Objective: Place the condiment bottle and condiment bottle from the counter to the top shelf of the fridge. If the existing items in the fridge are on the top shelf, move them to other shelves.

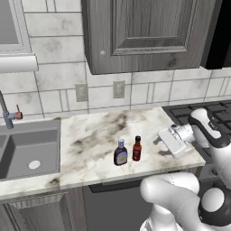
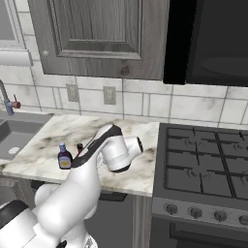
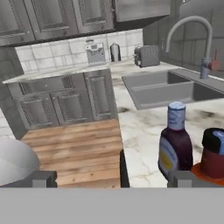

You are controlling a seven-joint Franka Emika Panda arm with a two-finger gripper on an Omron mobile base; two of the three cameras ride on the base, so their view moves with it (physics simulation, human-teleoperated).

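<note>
Standing upright near the front edge of the marble counter (image 1: 90,140) are two condiment bottles, side by side and just apart. The wider bottle (image 1: 120,153) is dark with a yellow label and a pale cap; the slimmer bottle (image 1: 136,149) is red-brown with a black cap. Both have their long axes vertical, caps up. The gripper (image 1: 168,141) hangs just to their right, toward the stove (image 2: 203,164), its fingers spread wide apart and clamped on nothing. The hand view looks past the bottles to the sink (image 3: 166,89), the curved faucet (image 3: 192,35) and a toaster (image 3: 146,56) on a far counter. The right base view shows the stove's burners, while the arm partly hides the slimmer bottle.
</note>
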